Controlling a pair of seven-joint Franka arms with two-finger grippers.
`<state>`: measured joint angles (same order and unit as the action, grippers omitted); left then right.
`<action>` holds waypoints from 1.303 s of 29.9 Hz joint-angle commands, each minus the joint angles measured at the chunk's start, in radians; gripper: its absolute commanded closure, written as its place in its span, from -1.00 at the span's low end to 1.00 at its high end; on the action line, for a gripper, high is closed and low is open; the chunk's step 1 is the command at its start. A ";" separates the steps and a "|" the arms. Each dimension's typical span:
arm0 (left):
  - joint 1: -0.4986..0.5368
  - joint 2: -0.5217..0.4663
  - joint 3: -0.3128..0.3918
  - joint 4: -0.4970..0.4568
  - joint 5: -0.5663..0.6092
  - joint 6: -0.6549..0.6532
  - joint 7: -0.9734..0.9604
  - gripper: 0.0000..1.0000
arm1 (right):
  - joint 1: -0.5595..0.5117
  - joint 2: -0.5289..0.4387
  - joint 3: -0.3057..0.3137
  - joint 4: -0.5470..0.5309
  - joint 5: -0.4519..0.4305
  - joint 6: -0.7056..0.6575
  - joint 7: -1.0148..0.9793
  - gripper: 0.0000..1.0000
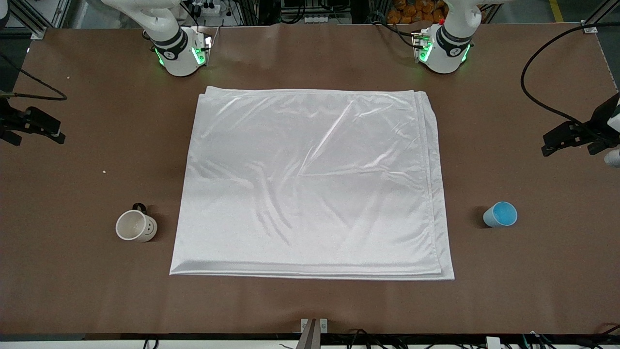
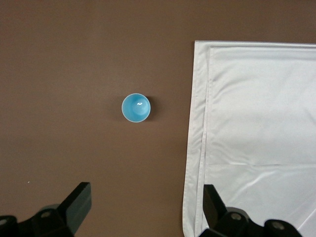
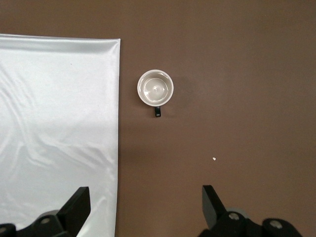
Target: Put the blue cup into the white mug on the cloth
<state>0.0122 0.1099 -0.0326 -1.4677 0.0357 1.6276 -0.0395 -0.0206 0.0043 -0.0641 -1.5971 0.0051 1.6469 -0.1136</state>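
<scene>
The blue cup (image 1: 500, 214) stands upright on the bare brown table beside the cloth (image 1: 310, 184), toward the left arm's end; it also shows in the left wrist view (image 2: 136, 108). The white mug (image 1: 136, 226) stands upright on the table beside the cloth toward the right arm's end, also in the right wrist view (image 3: 155, 88). The cloth lies flat mid-table with nothing on it (image 2: 256, 123) (image 3: 54, 123). My left gripper (image 1: 557, 140) (image 2: 146, 197) hangs open and empty high over its table end. My right gripper (image 1: 48, 131) (image 3: 145, 200) hangs open and empty high over its end.
A black cable (image 1: 537, 97) loops over the table near the left arm. A small white crumb (image 1: 103, 171) (image 3: 214, 159) lies on the table farther from the front camera than the mug. A metal bracket (image 1: 314, 329) sits at the table's near edge.
</scene>
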 commanded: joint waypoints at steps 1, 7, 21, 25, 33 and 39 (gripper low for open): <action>0.002 -0.010 -0.004 -0.003 0.007 -0.011 -0.008 -1.00 | -0.004 -0.009 0.001 -0.011 0.000 0.004 0.000 -1.00; 0.006 -0.004 -0.001 -0.003 -0.022 -0.011 -0.005 -1.00 | -0.004 -0.007 0.001 -0.011 0.000 0.004 0.000 -1.00; 0.084 0.102 0.002 -0.150 0.009 0.191 0.055 -1.00 | -0.007 0.069 0.000 -0.015 -0.002 0.030 0.005 -1.00; 0.081 0.115 0.002 -0.210 0.053 0.261 0.055 -1.00 | -0.010 0.120 0.000 -0.015 -0.001 0.051 0.009 -1.00; 0.098 0.212 0.002 -0.211 0.058 0.311 0.056 -1.00 | -0.002 0.215 0.001 -0.014 0.006 0.067 0.011 -1.00; 0.129 0.284 0.000 -0.212 0.058 0.396 0.062 -1.00 | -0.001 0.285 0.001 -0.014 0.009 0.082 0.011 -1.00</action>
<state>0.1154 0.3396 -0.0281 -1.6821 0.0686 1.9629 0.0086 -0.0224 0.2369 -0.0646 -1.6233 0.0072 1.7169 -0.1132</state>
